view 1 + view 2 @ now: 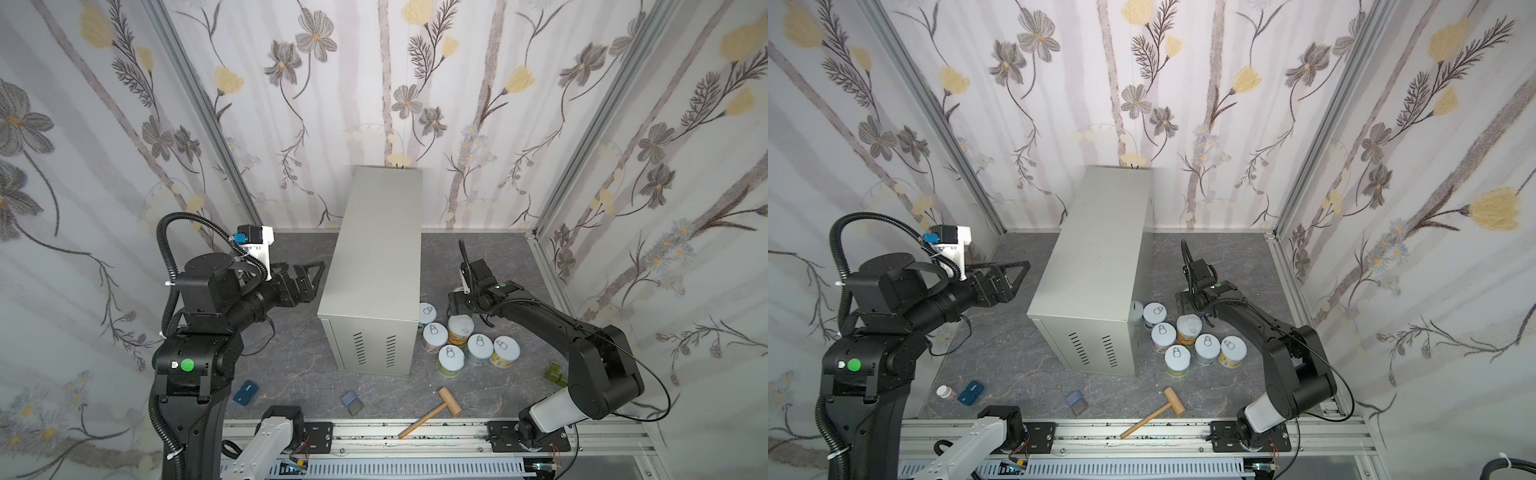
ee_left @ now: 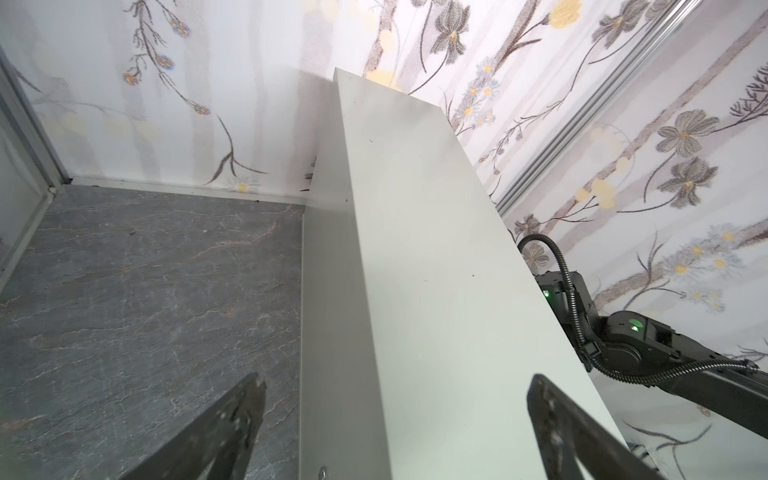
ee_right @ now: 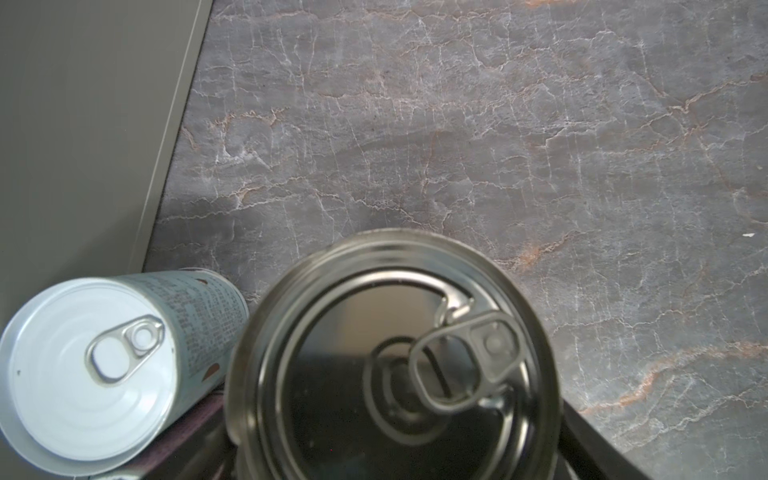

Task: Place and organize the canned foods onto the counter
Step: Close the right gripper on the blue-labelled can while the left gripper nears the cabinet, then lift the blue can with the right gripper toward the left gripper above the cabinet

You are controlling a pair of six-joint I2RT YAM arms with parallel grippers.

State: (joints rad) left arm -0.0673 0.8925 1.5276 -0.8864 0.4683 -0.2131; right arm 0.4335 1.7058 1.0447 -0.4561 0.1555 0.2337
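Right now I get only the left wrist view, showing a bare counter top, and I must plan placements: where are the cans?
Observer: Six cans stand clustered on the floor beside the counter's right side.
Operator: What is the right tool doing?
Observer: It straddles a seventh, metal-topped can just beyond that cluster; grip unclear.
Operator: Anything else lying around?
Observer: A wooden mallet lies near the front rail.

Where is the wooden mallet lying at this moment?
In both top views the light wooden mallet lies on the dark grey marbled floor at its near edge, right of the small blue-grey block, its handle reaching over the aluminium rail.
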